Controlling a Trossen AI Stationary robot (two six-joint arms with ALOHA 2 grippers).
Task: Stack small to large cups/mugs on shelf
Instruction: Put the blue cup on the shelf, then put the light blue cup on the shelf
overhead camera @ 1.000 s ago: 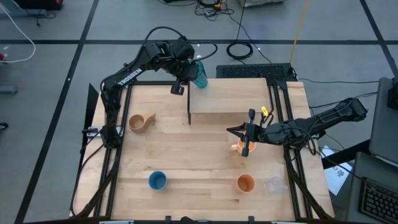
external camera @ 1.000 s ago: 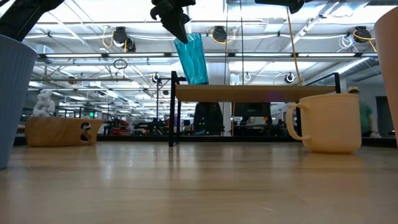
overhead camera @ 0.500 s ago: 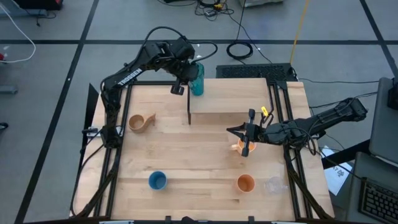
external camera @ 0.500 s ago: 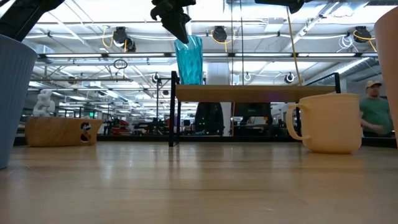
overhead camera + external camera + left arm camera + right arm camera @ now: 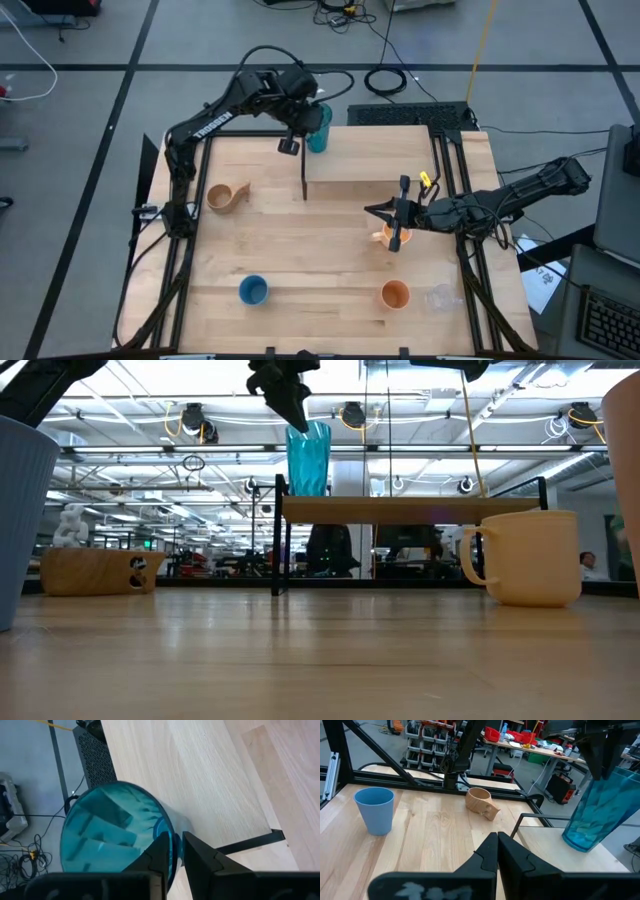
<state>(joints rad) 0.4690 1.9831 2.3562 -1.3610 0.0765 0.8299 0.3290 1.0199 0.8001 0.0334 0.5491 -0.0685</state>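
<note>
A tall translucent teal tumbler (image 5: 318,128) (image 5: 308,460) stands upright on the far left corner of the low light-wood shelf (image 5: 370,165) (image 5: 400,510). My left gripper (image 5: 177,845) (image 5: 298,422) comes down on the tumbler's rim. My right gripper (image 5: 497,840) (image 5: 368,210) is shut and empty; it hangs level just off the shelf's near edge, above the orange handled mug (image 5: 385,236) (image 5: 530,555). On the tabletop stand the brown wooden mug (image 5: 226,195), the blue cup (image 5: 253,290), the orange cup (image 5: 396,294) and the clear cup (image 5: 440,297). My left gripper has the tumbler's rim (image 5: 170,837) between its two fingers, one finger inside the cup and one outside. The fingers slant down from above, coming from the table's left side. The tumbler stands upright with its base on the shelf's far left corner.
The shelf's thin black legs (image 5: 303,185) stand at its corners. Black frame rails (image 5: 190,250) run along the table's left and right edges. Most of the shelf top to the right of the tumbler is bare wood (image 5: 550,845).
A second ago the teal tumbler hung tilted from my left gripper over the shelf's far left corner. It has swung upright and now stands with its base on the shelf. The right arm has kept still.
</note>
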